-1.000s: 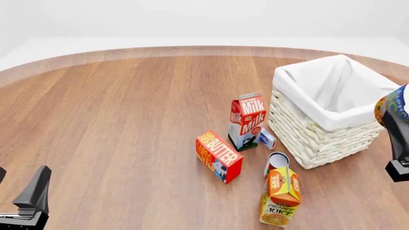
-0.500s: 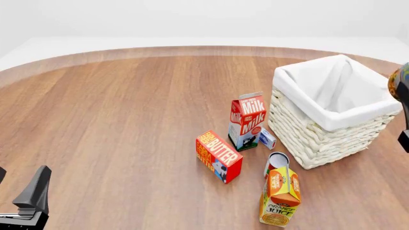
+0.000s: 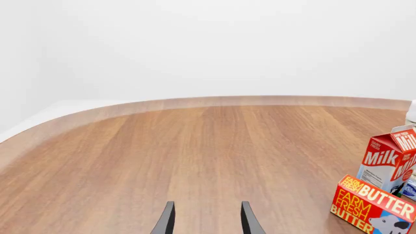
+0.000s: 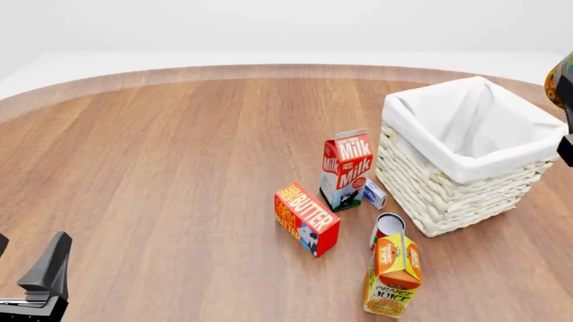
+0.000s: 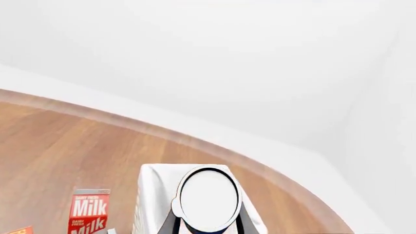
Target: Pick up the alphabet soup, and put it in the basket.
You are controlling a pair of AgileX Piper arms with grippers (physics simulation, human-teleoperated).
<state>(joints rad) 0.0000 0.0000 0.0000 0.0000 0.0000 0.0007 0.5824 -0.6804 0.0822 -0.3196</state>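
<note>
Bright, even, diffuse light with no glare; every view is sharp, free of blur or edge distortion. Soft faint shadows lie under the basket [image 4: 465,194] and the cartons [image 4: 345,171], falling toward about 5 o'clock. The backdrop is washed-out white

Front view overlooks table; all views share the milk carton [image 4: 345,168].

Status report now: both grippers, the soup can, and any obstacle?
Left gripper open, idle. Right gripper shut on alphabet soup, held high by the basket. Nothing blocks the basket opening.
</note>
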